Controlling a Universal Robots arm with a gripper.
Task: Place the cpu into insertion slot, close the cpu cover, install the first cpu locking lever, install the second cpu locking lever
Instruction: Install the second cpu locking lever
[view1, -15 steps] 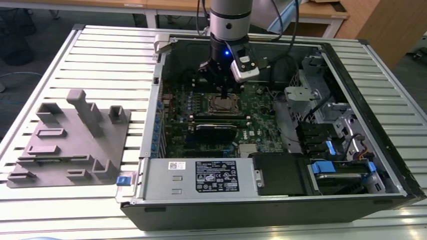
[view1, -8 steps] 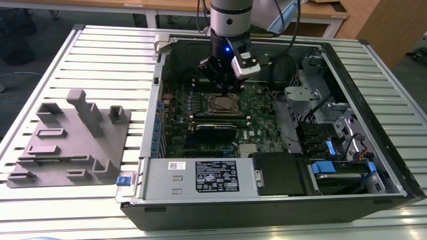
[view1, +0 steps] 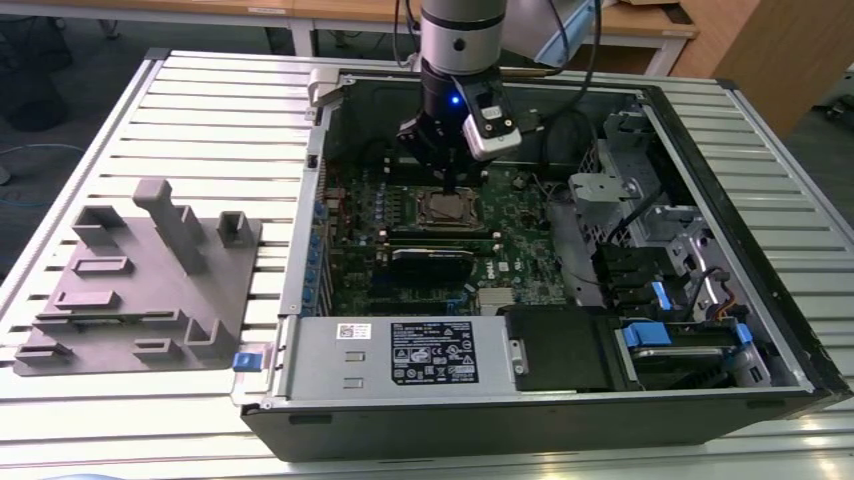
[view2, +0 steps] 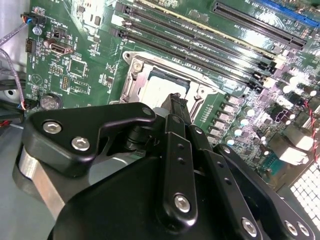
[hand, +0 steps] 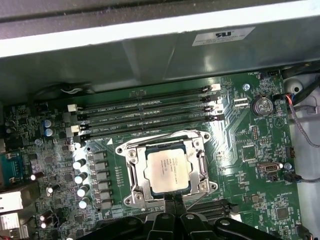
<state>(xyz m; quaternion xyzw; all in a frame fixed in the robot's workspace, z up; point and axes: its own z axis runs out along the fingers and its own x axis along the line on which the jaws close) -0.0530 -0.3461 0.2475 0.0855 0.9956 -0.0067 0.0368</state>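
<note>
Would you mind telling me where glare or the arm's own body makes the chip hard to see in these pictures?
In the first wrist view the chip is evenly lit and plain; in the second wrist view the gripper blocks part of it and the memory slots catch glare; in the exterior view the arm stands over it.

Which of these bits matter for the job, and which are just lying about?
Part of the job:
cpu, seated in the slot
cover, framing the chip
gripper, at the socket's edge

Just lying about:
grey fixture beside the case
memory slots
power supply
</note>
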